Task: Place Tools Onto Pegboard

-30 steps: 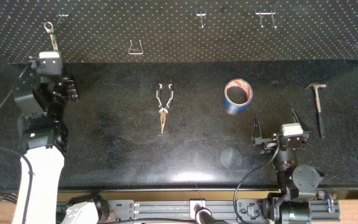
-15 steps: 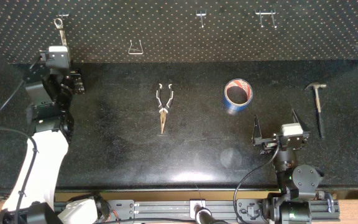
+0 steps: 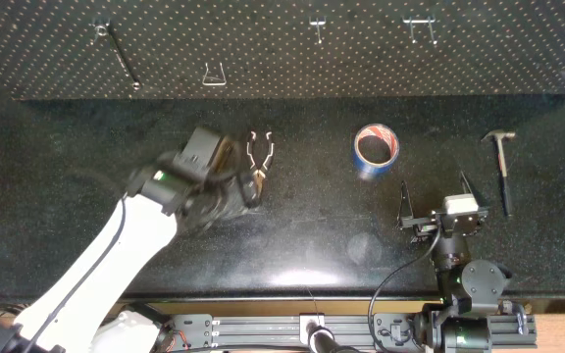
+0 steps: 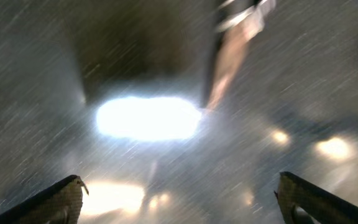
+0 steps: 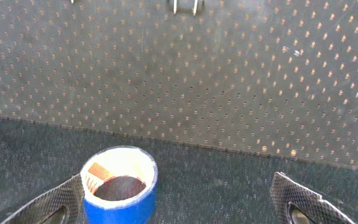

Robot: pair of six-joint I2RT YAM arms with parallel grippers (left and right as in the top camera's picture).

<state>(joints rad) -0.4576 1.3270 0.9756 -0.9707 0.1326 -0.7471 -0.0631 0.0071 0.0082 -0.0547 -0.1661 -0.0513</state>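
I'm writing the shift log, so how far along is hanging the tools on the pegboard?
Done: the wrench hangs from a hook on the pegboard. In hand: the left end effector is open by the pliers, nothing gripped yet. Left: pliers, tape roll and hammer lie on the table; the right end effector sits open, facing the tape roll.

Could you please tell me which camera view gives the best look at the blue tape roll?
The right wrist view: the blue tape roll sits close, rim and hollow core plain, though its base is cut off. The top view shows it whole but small, on the dark worktop left of the hammer.
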